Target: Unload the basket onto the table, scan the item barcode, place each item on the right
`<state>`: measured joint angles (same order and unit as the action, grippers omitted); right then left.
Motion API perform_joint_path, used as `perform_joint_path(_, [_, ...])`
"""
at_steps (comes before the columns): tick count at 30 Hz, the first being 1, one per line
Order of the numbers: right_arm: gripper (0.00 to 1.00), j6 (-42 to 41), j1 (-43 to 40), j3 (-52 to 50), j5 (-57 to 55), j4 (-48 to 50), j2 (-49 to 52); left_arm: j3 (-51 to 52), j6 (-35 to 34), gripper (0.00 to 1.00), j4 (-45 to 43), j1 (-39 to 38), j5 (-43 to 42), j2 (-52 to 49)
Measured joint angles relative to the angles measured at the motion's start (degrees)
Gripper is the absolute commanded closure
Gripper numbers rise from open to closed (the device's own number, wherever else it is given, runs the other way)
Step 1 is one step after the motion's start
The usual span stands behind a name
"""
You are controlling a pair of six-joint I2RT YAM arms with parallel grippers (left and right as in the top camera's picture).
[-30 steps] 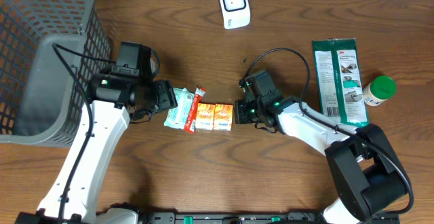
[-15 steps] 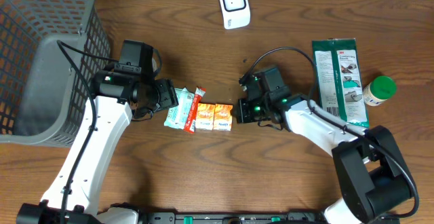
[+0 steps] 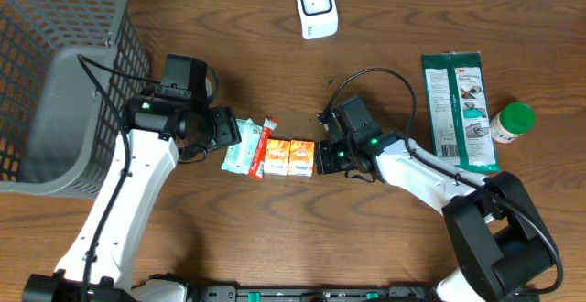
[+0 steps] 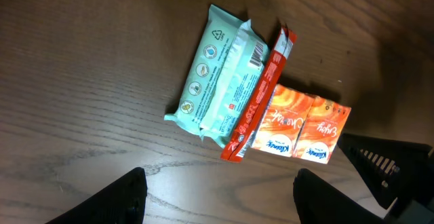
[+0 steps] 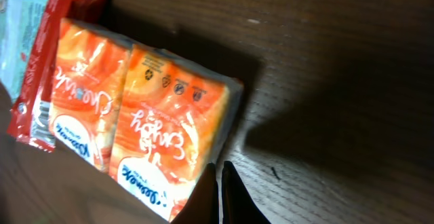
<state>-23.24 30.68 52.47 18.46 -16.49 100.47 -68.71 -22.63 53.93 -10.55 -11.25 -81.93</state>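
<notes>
Overhead and wrist views. We see the orange twin pack (image 3: 291, 156) lying flat on the wooden table (image 3: 275, 238), roughly at its centre and between the two arms. Its printed face is up. Touching its left side is a red stick packet (image 3: 265, 148), tilted. Beside that lies a mint-green packet (image 3: 240, 146), whose barcode we can make out in the left wrist view near its upper edge. The three items form one row.

The right gripper (image 3: 326, 156) sits just at the orange pack's right edge. In the right wrist view its fingers are pressed together with nothing between them (image 5: 220, 197), their tips at the pack's corner (image 5: 149, 122). We cannot tell whether they touch it.

The left gripper (image 3: 220, 130) stands just left of the mint-green packet, with its jaws spread wide and empty.

The white scanner (image 3: 316, 6) stands at the far edge of the table, well apart from the row. A grey basket (image 3: 128, 27) occupies the left end. A green wipes pouch (image 3: 461, 110) and a green-capped bottle (image 3: 511, 121) lie at the right.
</notes>
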Motion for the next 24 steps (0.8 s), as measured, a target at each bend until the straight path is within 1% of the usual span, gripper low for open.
perform_joint_path(6, [0.99, 0.0, 0.0, 0.0, -0.7, 0.0, 0.0, 0.0, 0.0, 0.3, -0.7, -1.8, 0.0, 0.0])
perform_joint_path(7, [0.99, 0.0, 0.0, 0.0, -0.8, 0.0, 0.0, 0.0, 0.0, 0.37, -1.0, -2.2, 0.0, -0.1])
perform_joint_path(9, [0.99, 0.0, -0.1, 0.0, -0.3, 0.1, 0.0, 0.0, -0.3, 0.59, -1.5, -2.6, 0.0, -0.4])
perform_joint_path(11, [0.99, 0.0, -0.2, 0.0, 0.7, 0.4, 0.0, 0.0, -0.1, 0.79, -1.7, -2.7, 0.0, -1.0])
perform_joint_path(12, [0.99, 0.0, -0.2, 0.0, 1.6, 0.6, 0.0, 0.0, -0.2, 0.86, -1.8, -2.7, 0.0, -1.4])
perform_joint_path(13, [0.99, 0.0, -0.3, 0.0, 2.5, 0.7, 0.0, 0.0, -0.1, 0.91, -1.9, -2.7, 0.0, -2.0])
perform_joint_path(14, [0.99, 0.0, -0.5, 0.0, 3.8, 0.9, 0.0, 0.0, 0.0, 0.92, -1.9, -2.7, 0.0, -2.5])
perform_joint_path(21, [0.99, 1.0, -2.4, 0.0, 10.2, 1.6, 0.0, 0.0, 0.2, 0.92, -2.7, -4.1, 0.0, -7.6])
perform_joint_path(24, [0.99, 1.4, -2.4, 0.0, 10.6, 1.5, 0.0, 0.0, 0.2, 0.89, -3.9, -5.6, 0.0, -9.4])
